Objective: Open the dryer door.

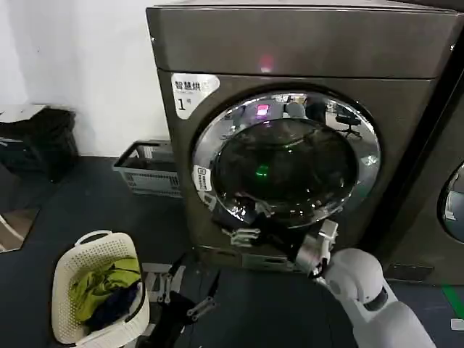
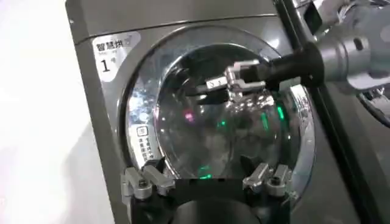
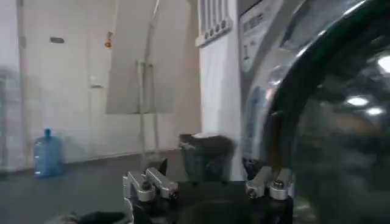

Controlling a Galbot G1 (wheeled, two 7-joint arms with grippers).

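From the head camera, the dryer stands straight ahead with its dryer door shut flat against the front. The right gripper reaches across to the lower-left part of the chrome rim, low on the door and on the side away from the right arm's own shoulder. Its fingers lie spread, touching or just off the rim, and nothing is plainly held between them. The left gripper hangs low, well below the door near the floor, beside a white laundry basket. So the right arm is much the nearer one.

In the left wrist view, the left gripper has its fingers apart with nothing between them. Beyond it the right gripper lies across the dark glass porthole, fingertips pointing toward the rim's sticker side. The door's free edge seems to lie ahead of those fingertips, so I judge the coming pull must draw that edge outward, away from the machine.

In the right wrist view, the right gripper shows fingers parted and empty. The curved door edge runs just beside one finger, rising away from it, with the room open on the other side.
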